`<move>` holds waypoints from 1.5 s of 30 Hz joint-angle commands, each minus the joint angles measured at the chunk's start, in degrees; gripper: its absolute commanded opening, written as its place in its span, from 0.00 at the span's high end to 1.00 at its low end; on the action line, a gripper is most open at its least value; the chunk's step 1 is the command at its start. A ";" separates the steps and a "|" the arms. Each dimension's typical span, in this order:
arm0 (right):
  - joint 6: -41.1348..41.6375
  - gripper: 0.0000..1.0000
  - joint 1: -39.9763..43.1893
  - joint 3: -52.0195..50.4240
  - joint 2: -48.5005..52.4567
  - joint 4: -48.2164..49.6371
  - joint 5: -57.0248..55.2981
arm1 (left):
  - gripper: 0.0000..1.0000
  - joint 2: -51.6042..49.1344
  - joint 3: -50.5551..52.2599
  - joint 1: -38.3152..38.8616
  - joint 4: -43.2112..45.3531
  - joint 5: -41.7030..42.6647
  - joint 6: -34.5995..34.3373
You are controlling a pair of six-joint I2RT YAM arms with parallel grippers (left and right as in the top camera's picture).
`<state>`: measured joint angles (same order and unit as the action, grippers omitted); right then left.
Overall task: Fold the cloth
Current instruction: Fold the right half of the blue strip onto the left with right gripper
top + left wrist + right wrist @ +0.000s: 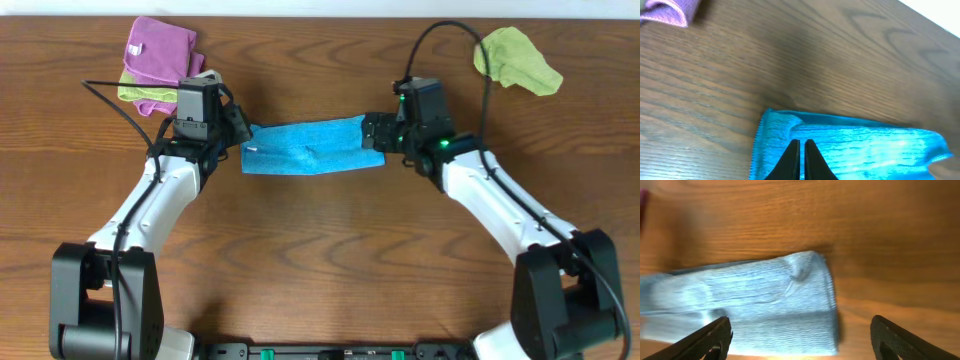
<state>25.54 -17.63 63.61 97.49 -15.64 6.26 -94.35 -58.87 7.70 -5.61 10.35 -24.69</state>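
Wooden table [320, 260]: left end effector [802, 145] nearly closed over blue cloth [865, 145], right end effector [801, 325] wide apart.

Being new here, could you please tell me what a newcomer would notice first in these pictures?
A bright blue cloth lies as a strip in the middle of the table. The left hand, closed, is at its left end; the right hand, wide open, at its right end. A purple cloth and a green cloth lie at the far corners.
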 commanded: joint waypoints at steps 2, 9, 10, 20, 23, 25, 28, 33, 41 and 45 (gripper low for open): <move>5.73 0.09 2.86 0.76 -0.83 -0.46 10.27 | 0.94 -0.94 -1.18 0.09 0.33 2.82 -2.82; 9.79 0.06 7.37 -0.11 3.48 0.87 16.85 | 0.94 -8.46 -1.18 2.10 1.60 4.33 -3.23; 10.23 0.06 7.52 -0.11 4.66 1.22 18.01 | 0.94 -9.29 -1.18 2.10 1.60 4.35 -3.23; 11.78 0.04 7.15 -0.11 8.66 2.12 19.04 | 0.94 -13.86 -1.18 2.10 1.60 4.09 -3.26; 12.41 0.05 7.08 -0.15 9.35 2.21 18.97 | 0.94 -14.36 -1.18 2.10 1.57 4.09 -3.23; 13.97 0.06 6.99 -0.15 10.56 2.47 17.55 | 0.94 -14.53 -1.18 2.10 1.60 4.09 -3.23; 14.73 0.06 6.54 -0.15 12.22 4.02 17.77 | 0.94 -14.99 -1.18 2.10 1.53 4.09 -3.23; 15.63 0.06 5.40 -0.15 13.53 5.09 17.57 | 0.94 -15.06 -1.18 2.10 1.57 4.13 -3.26; 17.11 0.09 3.85 -0.15 17.42 9.11 18.12 | 0.94 -15.06 -1.18 2.10 1.55 4.15 -3.26; 17.49 0.17 2.54 -0.15 19.02 12.11 17.99 | 0.94 -15.06 -1.18 2.10 1.55 4.13 -3.26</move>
<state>42.17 -13.72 63.81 113.73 -3.14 24.84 -108.44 -58.89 9.87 -4.01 14.66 -27.24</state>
